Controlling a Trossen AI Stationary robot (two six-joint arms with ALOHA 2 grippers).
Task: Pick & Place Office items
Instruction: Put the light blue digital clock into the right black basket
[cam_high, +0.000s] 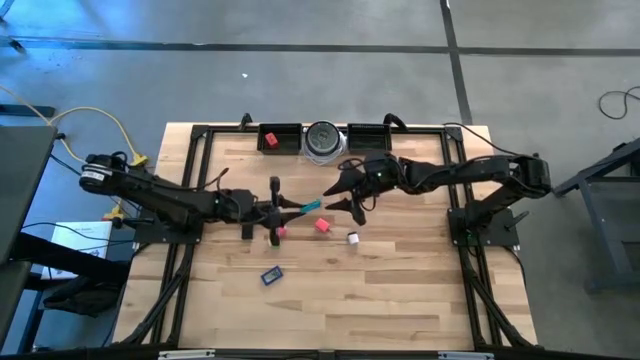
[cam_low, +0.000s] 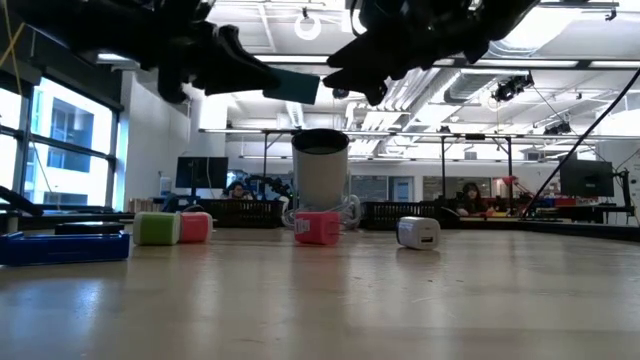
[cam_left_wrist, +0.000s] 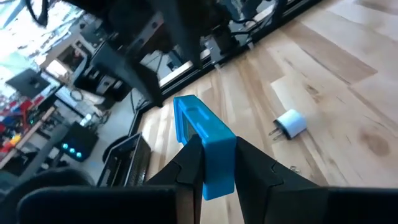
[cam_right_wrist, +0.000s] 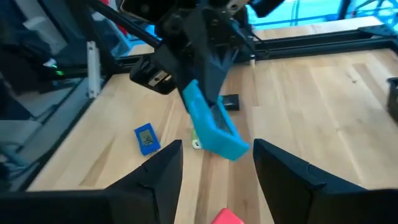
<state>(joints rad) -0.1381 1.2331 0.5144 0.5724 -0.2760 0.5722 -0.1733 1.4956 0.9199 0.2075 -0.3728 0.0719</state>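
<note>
High view: left gripper (cam_high: 292, 207) is clamping the teal block (cam_high: 311, 206) aloft; right gripper (cam_high: 343, 194), fingers spread and empty, is facing it. A clean handover probably requires closing squarely on the free end.

Robotics lab — monitors (cam_low: 200, 172), exposed ceiling ducts (cam_low: 440, 90)

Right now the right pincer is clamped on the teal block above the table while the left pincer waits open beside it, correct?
Sides swapped. The left pincer is clamped on the teal block, as the left wrist view shows; the right pincer waits open beside it, jaws apart either side of the block in the right wrist view.
</note>
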